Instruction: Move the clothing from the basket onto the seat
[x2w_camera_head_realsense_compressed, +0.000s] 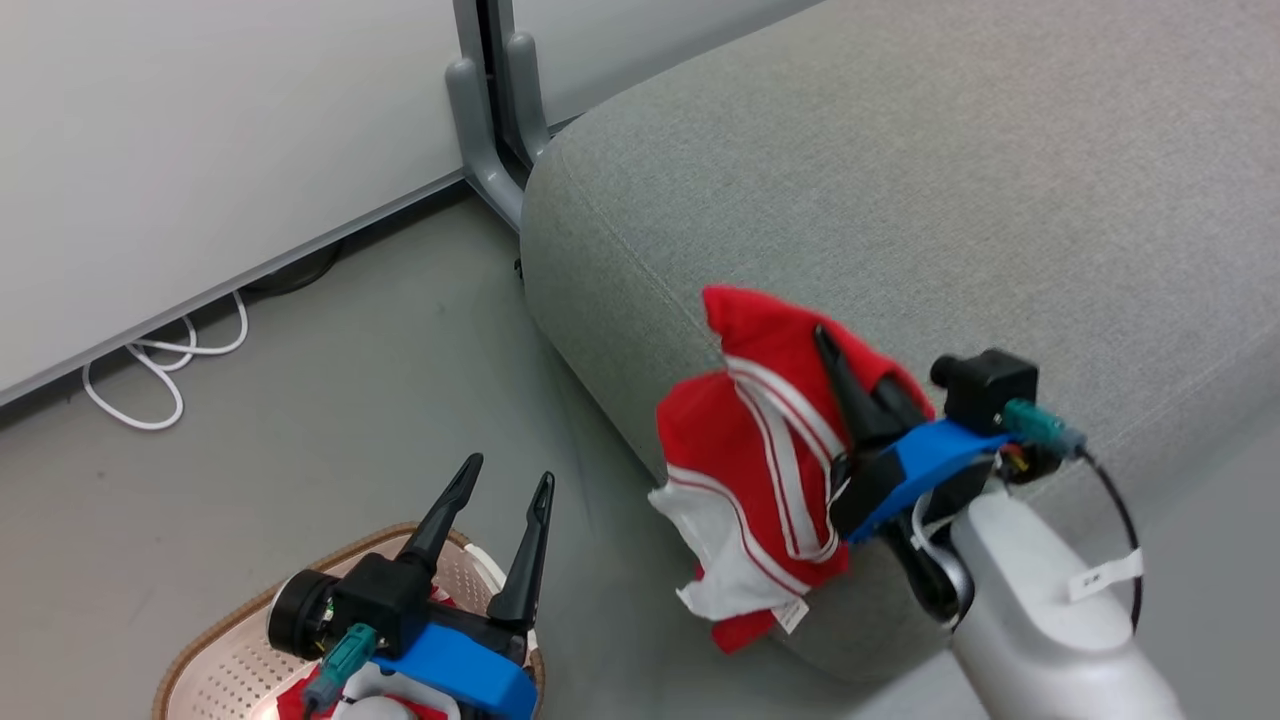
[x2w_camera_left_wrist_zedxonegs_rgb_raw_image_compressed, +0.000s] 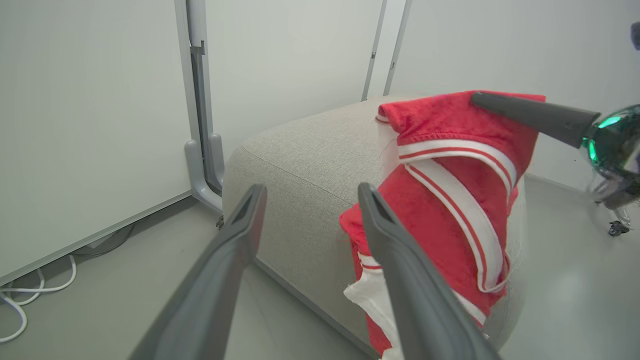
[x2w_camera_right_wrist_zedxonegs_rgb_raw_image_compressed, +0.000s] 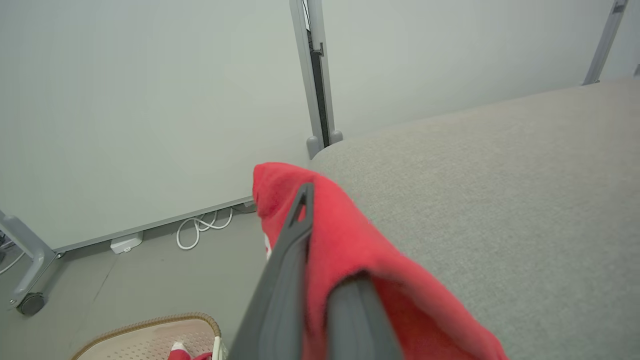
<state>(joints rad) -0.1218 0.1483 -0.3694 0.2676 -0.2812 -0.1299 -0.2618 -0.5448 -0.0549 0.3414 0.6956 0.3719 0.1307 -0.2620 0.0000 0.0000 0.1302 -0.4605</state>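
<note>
Task status: partly done. The right gripper (x2w_camera_head_realsense_compressed: 850, 362), centre right in the head view, is clamped on a red garment (x2w_camera_head_realsense_compressed: 750, 450), which hangs down the near corner of the seat (x2w_camera_head_realsense_compressed: 950, 200). The garment is not yet released. No loose garment lies on the part of the seat in view.

The left gripper (x2w_camera_head_realsense_compressed: 508, 470), lower left in the head view, has its fingers apart and empty above the basket (x2w_camera_head_realsense_compressed: 220, 625). More red fabric (x2w_camera_head_realsense_compressed: 288, 702) shows in the basket at the bottom edge.

Limits: the left gripper and the frame edge hide most of the basket, so the count inside cannot be told. Fabric wraps one right finger. Whether the held garment bears on the cushion top cannot be told.
</note>
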